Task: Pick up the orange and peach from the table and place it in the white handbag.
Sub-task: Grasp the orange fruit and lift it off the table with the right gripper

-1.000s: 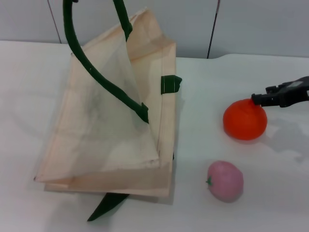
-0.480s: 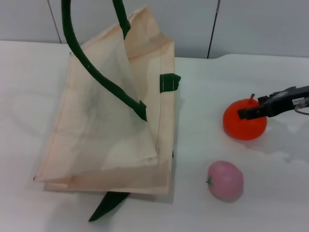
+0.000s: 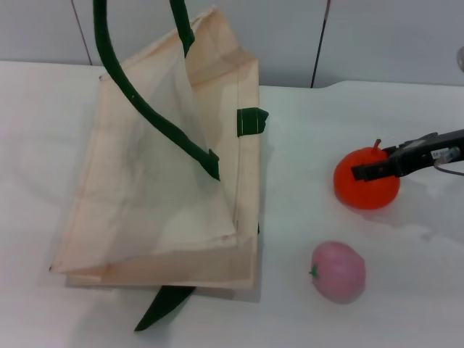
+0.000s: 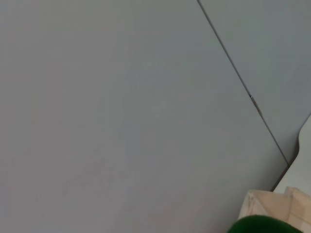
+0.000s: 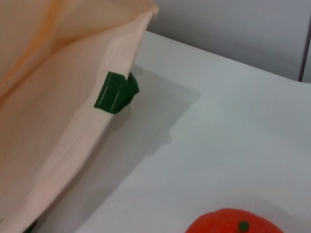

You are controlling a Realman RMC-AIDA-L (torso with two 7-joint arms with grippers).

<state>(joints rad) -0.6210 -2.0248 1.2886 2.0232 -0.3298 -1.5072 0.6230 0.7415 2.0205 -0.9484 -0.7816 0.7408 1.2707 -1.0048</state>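
Observation:
The orange (image 3: 366, 187) stands on the white table at the right, its reddish stem up; it also shows in the right wrist view (image 5: 238, 224). My right gripper (image 3: 362, 172) reaches in from the right edge and lies across the top of the orange. The peach (image 3: 338, 271) lies nearer the front, apart from the gripper. The white handbag (image 3: 145, 196) lies at the left with its upper side pulled up by a dark green handle (image 3: 138, 101) that runs out of the top of the head view. My left gripper is out of view.
A second green strap end (image 3: 163, 304) sticks out under the bag's front edge. A green tab (image 3: 251, 121) marks the bag's right side, also in the right wrist view (image 5: 115, 92). A grey wall (image 4: 121, 97) stands behind the table.
My right gripper has moved left and down, from beside the orange's upper right to across its top. The orange and peach have stayed put. The bag's raised side has shifted slightly.

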